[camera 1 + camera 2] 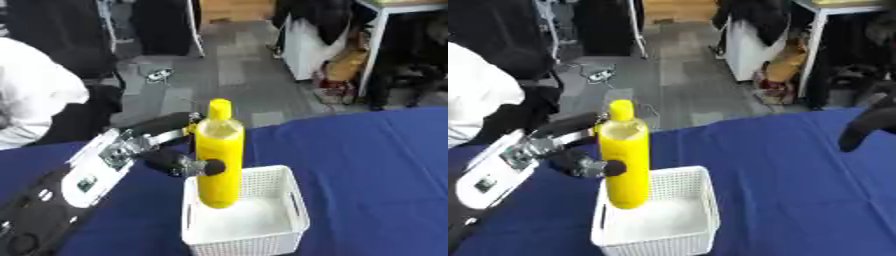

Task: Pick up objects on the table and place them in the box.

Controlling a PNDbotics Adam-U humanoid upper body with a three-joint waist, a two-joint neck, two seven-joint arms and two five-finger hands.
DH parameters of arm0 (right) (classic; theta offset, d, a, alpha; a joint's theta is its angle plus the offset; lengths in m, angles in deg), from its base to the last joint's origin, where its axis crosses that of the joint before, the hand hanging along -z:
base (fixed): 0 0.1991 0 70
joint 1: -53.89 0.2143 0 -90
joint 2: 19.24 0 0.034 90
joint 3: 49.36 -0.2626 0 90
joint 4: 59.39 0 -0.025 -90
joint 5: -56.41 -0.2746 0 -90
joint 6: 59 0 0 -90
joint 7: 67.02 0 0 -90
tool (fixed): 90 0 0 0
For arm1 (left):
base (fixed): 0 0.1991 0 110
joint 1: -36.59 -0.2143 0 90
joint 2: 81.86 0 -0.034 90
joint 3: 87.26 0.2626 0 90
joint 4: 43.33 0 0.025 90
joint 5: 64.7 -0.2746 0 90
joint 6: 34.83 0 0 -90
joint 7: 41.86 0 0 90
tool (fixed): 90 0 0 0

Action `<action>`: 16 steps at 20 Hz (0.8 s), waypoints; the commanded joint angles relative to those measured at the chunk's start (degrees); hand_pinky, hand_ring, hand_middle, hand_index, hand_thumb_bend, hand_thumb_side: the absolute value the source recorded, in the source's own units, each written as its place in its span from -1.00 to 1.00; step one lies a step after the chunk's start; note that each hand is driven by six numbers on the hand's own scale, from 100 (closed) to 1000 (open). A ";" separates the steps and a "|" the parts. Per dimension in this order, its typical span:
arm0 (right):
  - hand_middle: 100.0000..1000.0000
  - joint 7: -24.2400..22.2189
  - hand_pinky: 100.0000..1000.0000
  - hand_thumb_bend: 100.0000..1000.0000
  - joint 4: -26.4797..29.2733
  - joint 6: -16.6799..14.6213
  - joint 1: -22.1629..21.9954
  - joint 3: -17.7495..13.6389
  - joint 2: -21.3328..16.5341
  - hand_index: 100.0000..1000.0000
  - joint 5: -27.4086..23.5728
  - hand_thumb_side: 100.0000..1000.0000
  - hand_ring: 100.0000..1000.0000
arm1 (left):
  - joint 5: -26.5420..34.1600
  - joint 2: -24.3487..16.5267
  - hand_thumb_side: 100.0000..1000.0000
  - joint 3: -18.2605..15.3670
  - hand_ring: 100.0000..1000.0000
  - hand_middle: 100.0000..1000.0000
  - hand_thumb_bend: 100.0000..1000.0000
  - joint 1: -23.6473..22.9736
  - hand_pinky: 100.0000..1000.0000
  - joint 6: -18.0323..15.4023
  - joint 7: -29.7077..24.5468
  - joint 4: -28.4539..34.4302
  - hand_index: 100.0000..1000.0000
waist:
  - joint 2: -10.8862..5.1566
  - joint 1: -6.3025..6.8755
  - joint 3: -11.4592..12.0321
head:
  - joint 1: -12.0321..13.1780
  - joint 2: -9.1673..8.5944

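Observation:
A tall yellow bottle (pixel 219 160) with a yellow cap stands upright, its lower end inside the white plastic basket (pixel 284 227) on the blue table. My left hand (pixel 171 150) comes in from the left, fingers and thumb curled round the bottle's middle. Whether the bottle's base touches the basket floor cannot be told. Part of my right hand shows as a dark rounded shape (pixel 868 127) at the right edge of the right eye view; the rest of the hand is out of sight.
The blue tablecloth (pixel 376 165) covers the table around the basket. Beyond the far edge lie a grey floor, a white table leg (pixel 378 50), bags and dark chairs. A person in white (pixel 31 95) sits at the far left.

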 commanded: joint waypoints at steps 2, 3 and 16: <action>-0.16 -0.62 -0.26 -0.58 0.89 -0.07 1.20 -0.08 -0.15 0.18 -0.41 0.83 -0.29 | -2.97 0.38 1.00 -1.01 0.86 0.88 -0.21 1.90 0.51 -0.29 -0.98 -1.54 0.98 | -0.82 -0.15 -0.06 | 0.14 -0.58; -0.16 -0.74 -0.26 -0.58 0.89 -0.05 1.22 -0.06 -0.14 0.18 -0.41 0.83 -0.29 | -3.31 0.53 1.00 -1.19 0.85 0.88 -0.22 1.91 0.50 -0.45 -0.76 -1.81 0.98 | -0.81 -0.12 -0.06 | 0.16 -0.57; -0.16 -1.35 -0.26 -0.58 0.89 0.05 1.01 -0.31 -0.44 0.18 0.00 0.83 -0.29 | 6.75 0.67 1.00 -5.27 0.78 0.82 -0.15 -2.09 0.38 -2.91 16.49 4.79 0.96 | -0.72 0.10 0.72 | -1.12 -1.72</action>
